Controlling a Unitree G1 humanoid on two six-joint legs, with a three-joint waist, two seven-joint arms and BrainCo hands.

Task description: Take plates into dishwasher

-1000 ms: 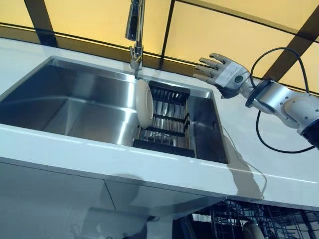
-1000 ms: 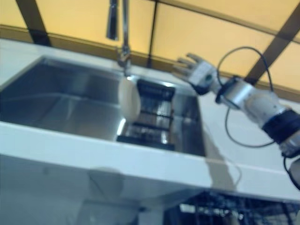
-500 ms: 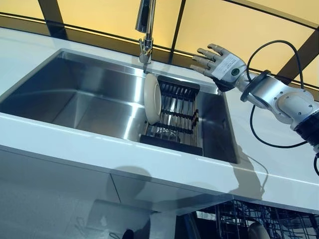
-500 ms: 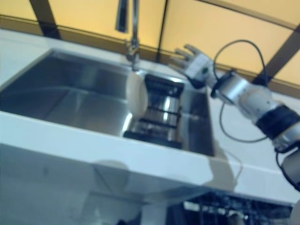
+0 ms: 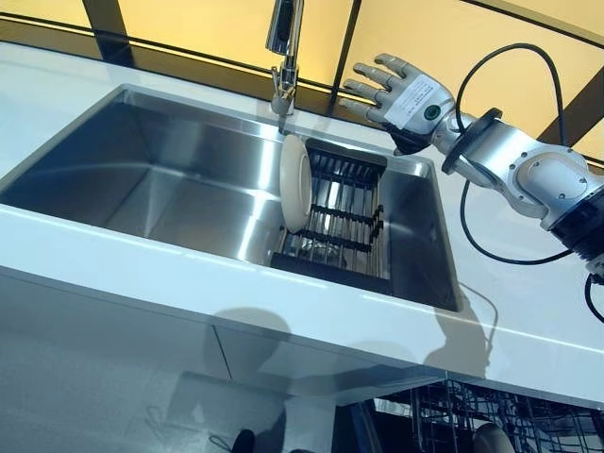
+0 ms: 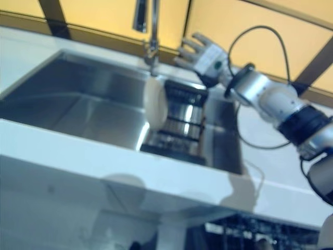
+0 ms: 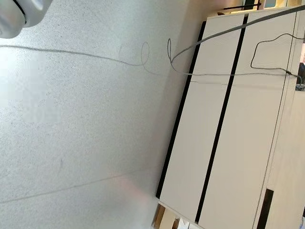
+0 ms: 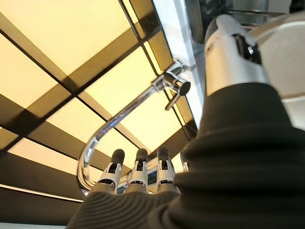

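Your white countertop (image 5: 528,330) frames a stainless steel sink (image 5: 160,179); the round white plate (image 5: 294,183) stands upright in its black wire rack (image 5: 344,217), while your empty right hand (image 5: 401,90), fingers spread, hovers beyond it.

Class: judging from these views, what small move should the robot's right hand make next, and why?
Probably lower the right hand toward the plate. The hand hangs open and empty above the sink's back edge, while the plate stands on edge, ungrasped, in the dark rack.
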